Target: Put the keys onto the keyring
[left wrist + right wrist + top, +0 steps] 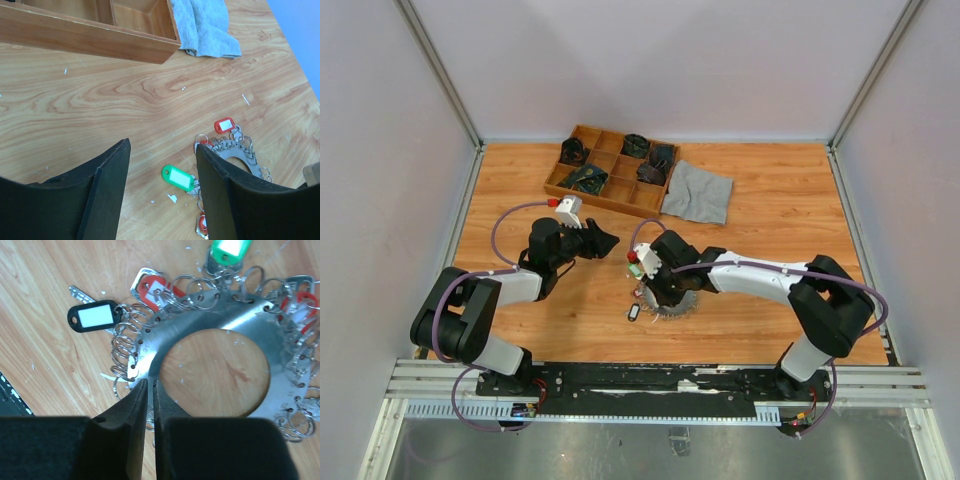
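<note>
Presently, the keyring lay flat on the table, just below centre of the top view. The right gripper was clamped on its lower-left rim. The left gripper hung released, fingers wide apart, to the upper left of a green-tagged key. A black-tagged key lay just beside the ring, on the left.

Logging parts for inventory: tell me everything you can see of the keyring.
The keyring is a flat silvery metal disc with a large round hole, its rim punched with small holes carrying wire split rings. Green and red tags hang from them; a black tag lies alongside. It lies flat on the table. The right claw, nearly shut, meets its near edge; whether it grips is unclear.
</note>
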